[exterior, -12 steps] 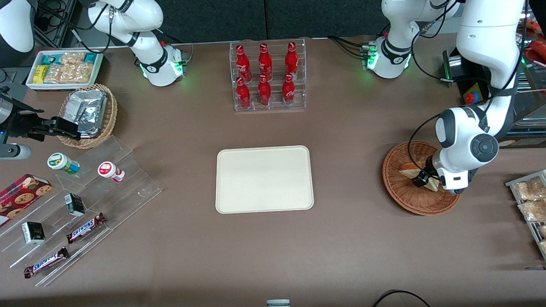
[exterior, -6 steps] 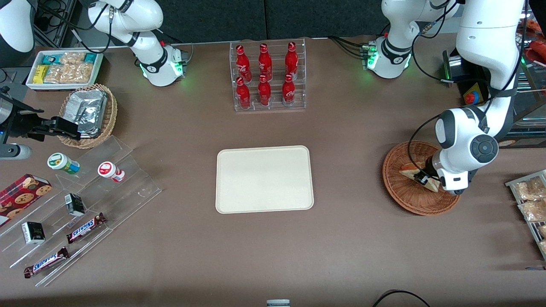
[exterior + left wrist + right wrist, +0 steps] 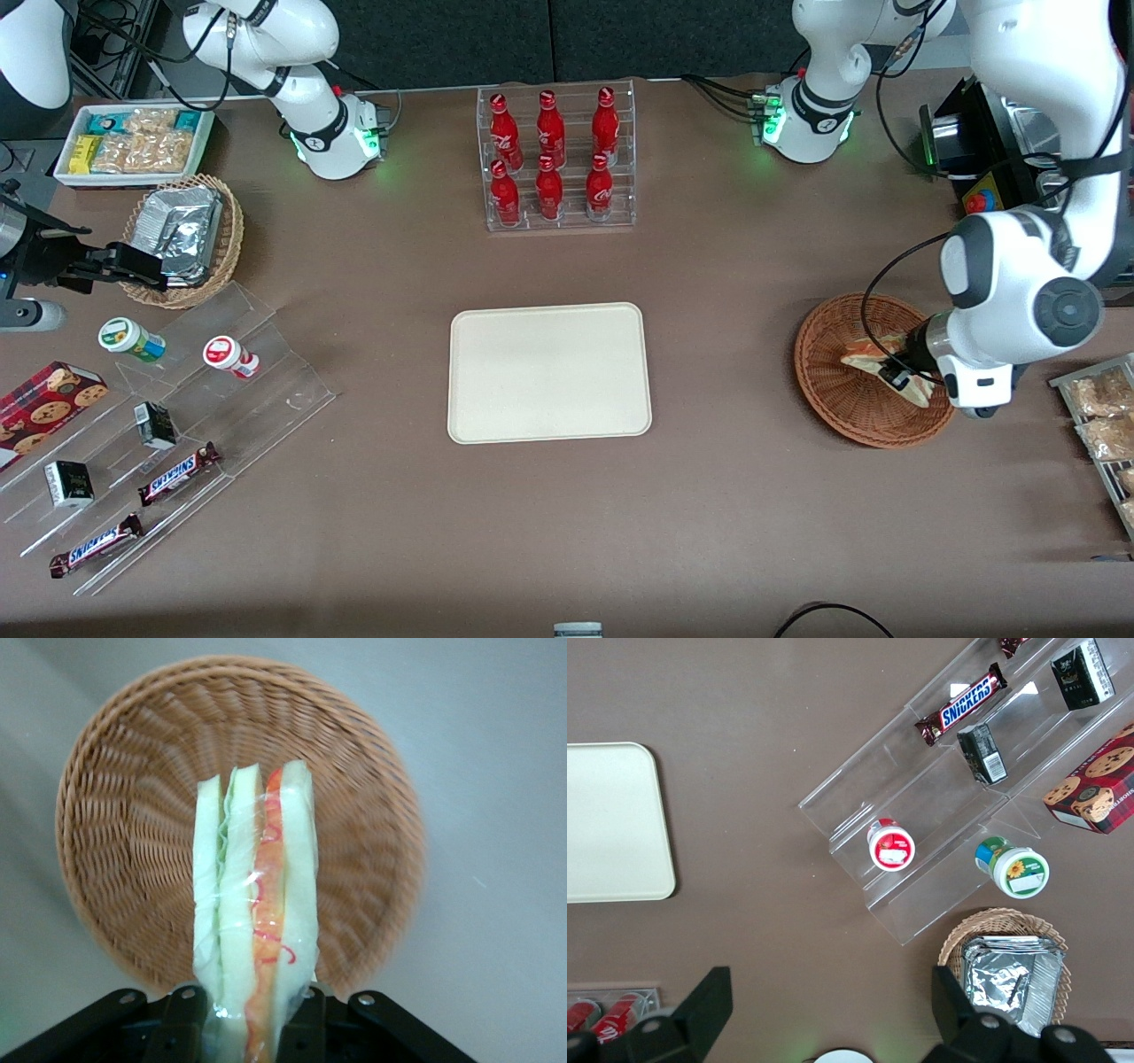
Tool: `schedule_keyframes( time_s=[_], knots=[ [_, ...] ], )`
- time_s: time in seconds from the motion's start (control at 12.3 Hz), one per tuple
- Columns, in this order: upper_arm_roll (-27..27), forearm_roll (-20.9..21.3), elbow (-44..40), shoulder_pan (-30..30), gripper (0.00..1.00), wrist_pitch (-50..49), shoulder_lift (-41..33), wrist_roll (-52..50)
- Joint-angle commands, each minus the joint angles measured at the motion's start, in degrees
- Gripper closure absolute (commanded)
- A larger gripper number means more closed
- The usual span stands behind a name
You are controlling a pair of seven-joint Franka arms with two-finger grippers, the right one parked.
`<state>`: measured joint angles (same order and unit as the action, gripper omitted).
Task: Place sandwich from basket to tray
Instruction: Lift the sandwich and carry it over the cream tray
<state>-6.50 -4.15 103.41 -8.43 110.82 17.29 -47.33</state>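
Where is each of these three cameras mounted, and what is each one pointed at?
Front view: high up, facing both arms, looking down on the table; arms show.
Left wrist view: on the working arm, looking down past its pincer, shut on the sandwich, above the basket.
Right wrist view: on the parked arm, looking down.
Front and right wrist views share the tray.

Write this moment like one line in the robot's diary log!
phase: lifting | gripper: shut on sandwich, above basket | tray: bare, sandwich not delivered yet
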Motion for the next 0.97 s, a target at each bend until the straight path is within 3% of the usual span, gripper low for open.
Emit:
schedule_keyframes(
  time_s=[0.0,0.65,0.89],
  knots=[
    [1.49,-2.44,-9.61,-3.07,0.91,-8.59,0.99,-0.83],
    [1.58,-2.44,-18.86,-24.33,0.91,-8.17,6.96,-12.78],
    [2.71,-2.62,-22.63,-28.39,0.90,-4.40,11.43,-12.61]
  ],
)
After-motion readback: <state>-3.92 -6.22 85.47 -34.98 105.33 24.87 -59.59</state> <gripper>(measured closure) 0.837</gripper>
